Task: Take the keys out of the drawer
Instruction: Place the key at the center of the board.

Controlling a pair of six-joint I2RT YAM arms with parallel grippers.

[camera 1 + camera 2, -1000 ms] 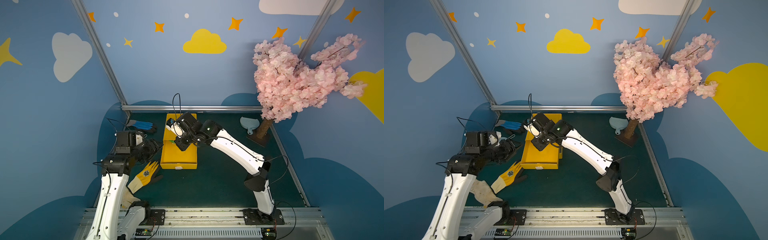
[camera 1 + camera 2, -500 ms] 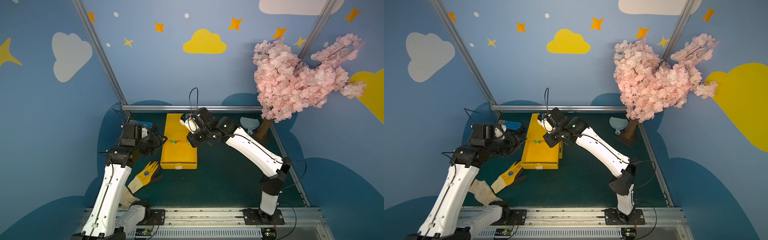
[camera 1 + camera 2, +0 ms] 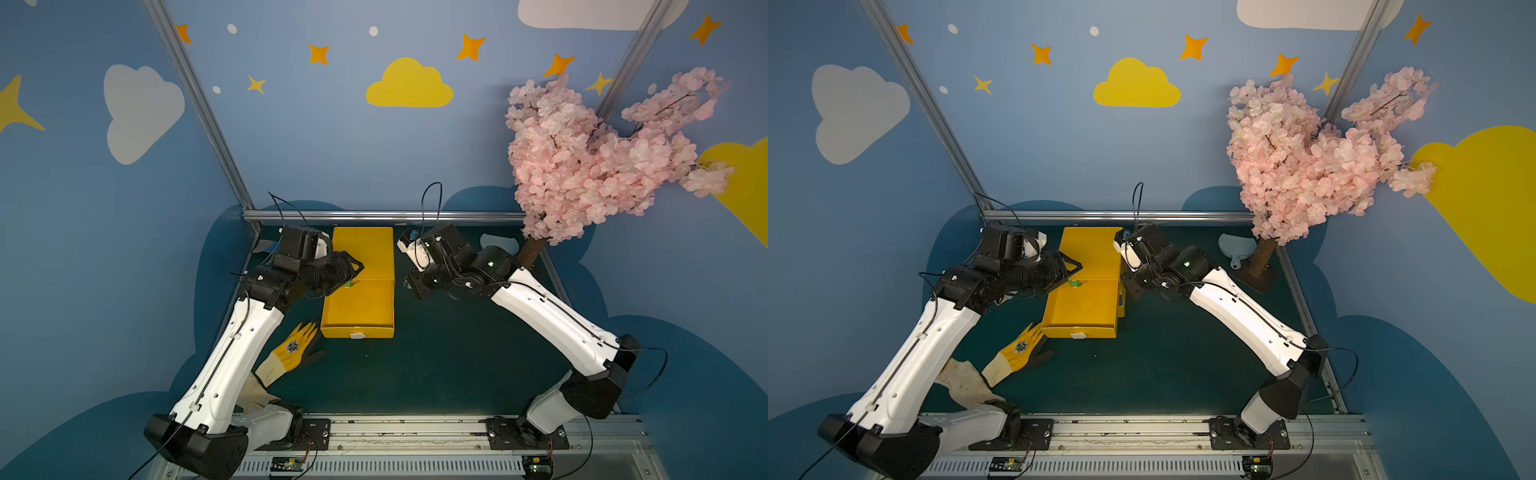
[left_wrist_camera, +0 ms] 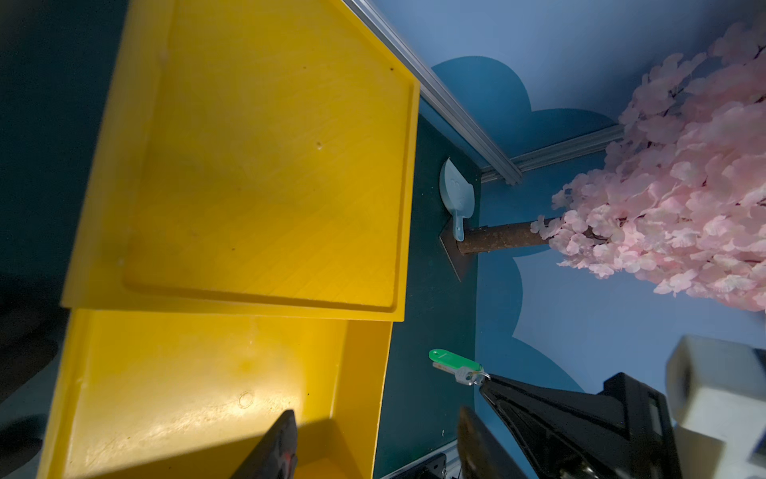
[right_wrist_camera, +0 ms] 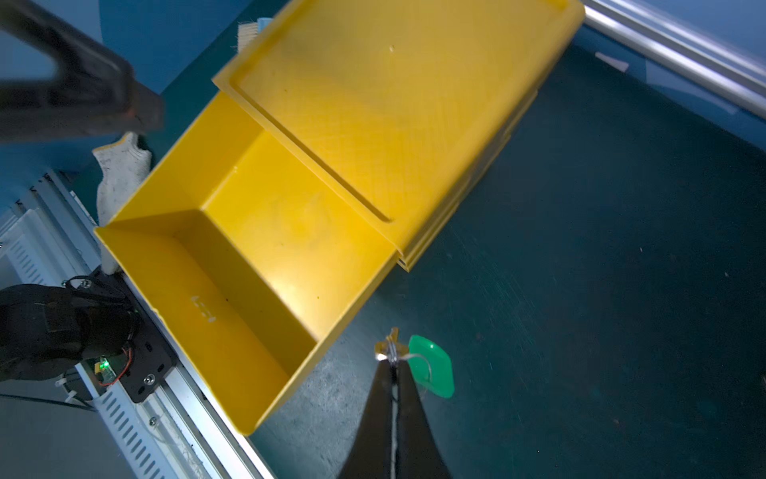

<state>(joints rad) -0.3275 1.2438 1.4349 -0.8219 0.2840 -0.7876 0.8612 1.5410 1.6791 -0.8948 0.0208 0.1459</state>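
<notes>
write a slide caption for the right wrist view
right gripper shut on the keys by their ring, green tag sticking out, over the dark table beside the open yellow drawer

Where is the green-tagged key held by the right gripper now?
In the right wrist view the key hangs from the shut right gripper over the dark mat, just outside the side wall of the open yellow drawer.

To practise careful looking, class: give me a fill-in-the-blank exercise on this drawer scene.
The right gripper is shut on keys bearing a ____ tag. Those keys are ____ of the yellow drawer. The left gripper stands ____.
Missing words: green; out; open.
</notes>
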